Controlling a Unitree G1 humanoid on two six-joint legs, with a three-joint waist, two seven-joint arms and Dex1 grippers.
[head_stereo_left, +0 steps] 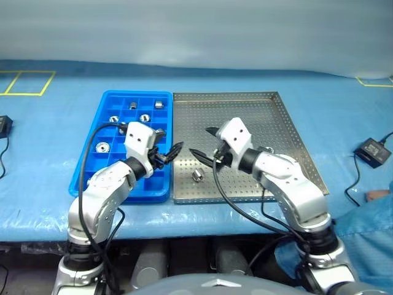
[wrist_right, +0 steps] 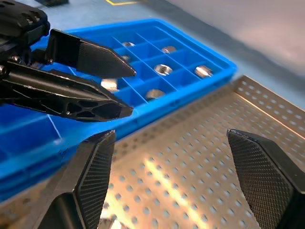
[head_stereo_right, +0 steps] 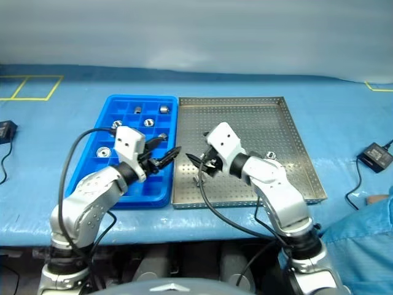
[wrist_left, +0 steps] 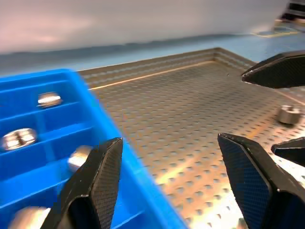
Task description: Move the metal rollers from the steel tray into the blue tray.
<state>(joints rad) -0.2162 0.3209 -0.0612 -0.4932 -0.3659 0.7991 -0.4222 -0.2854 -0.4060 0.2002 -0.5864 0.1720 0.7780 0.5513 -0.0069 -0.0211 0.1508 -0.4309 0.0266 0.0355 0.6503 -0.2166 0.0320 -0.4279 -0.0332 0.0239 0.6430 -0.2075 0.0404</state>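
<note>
The blue tray lies left of the steel tray, edge to edge. Several metal rollers sit in the blue tray's far compartments. One roller lies near the steel tray's front left, and another lies further right. My left gripper hovers open over the blue tray's right rim, pointing right, with nothing between its fingers. My right gripper faces it over the steel tray's left part, wide open and empty, above the near roller. In the right wrist view the left gripper's fingers cross in front of the blue tray.
A black power adapter with its cable lies on the blue table cover to the right, and another lies at the far left. Yellow tape marks lie at the back. A person's hand and blue sleeve rest at the right edge.
</note>
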